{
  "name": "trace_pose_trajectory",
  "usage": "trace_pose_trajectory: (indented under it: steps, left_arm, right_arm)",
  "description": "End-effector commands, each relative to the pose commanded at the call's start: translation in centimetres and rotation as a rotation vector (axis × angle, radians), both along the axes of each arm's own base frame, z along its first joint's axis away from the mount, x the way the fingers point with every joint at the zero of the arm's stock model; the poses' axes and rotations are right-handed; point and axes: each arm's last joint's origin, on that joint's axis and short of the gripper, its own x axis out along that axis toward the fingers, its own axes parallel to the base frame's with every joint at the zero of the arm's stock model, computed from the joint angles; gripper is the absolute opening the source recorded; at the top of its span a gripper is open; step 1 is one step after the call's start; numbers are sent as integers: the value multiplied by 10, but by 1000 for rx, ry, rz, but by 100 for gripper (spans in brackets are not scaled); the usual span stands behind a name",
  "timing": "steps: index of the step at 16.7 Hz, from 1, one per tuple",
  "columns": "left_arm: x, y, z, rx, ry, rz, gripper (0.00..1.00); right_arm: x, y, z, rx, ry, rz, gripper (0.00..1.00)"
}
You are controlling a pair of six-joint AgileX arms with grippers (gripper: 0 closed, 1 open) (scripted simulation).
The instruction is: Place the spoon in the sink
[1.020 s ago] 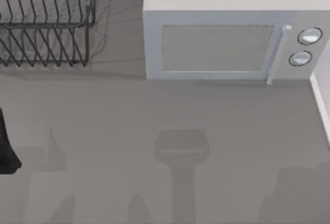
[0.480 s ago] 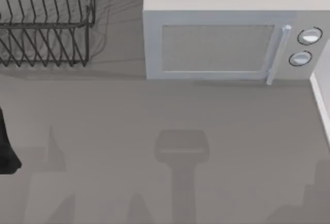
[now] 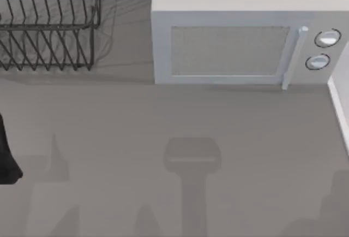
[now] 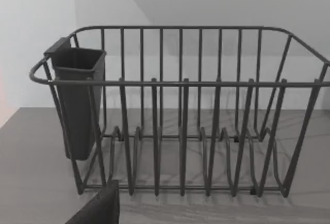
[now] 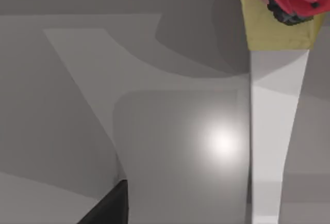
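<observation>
Left arm (image 3: 6, 160) sits at nine o'clock, facing the dish rack (image 4: 180, 110). The right gripper (image 5: 111, 206) hangs over a shiny grey basin (image 5: 175, 152) — either claw's grip, and the spoon's whereabouts, I cannot tell.
</observation>
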Motion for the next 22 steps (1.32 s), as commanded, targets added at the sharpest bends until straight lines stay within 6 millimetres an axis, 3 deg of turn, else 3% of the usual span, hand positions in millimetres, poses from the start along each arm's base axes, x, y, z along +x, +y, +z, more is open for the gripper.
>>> trace_pose_trajectory:
  steps: [11, 19, 20, 22]
  left_arm:
    - [0, 0, 0, 0, 0, 0, 100]
    - [0, 0, 0, 0, 0, 0, 100]
    - [0, 0, 0, 0, 0, 0, 100]
    - [0, 0, 0, 0, 0, 0, 100]
  right_arm:
    - [0, 0, 0, 0, 0, 0, 2]
    - [0, 0, 0, 0, 0, 0, 0]
    - [0, 1, 22, -32, -4, -33, 0]
    - [2, 0, 26, -34, -10, -32, 0]
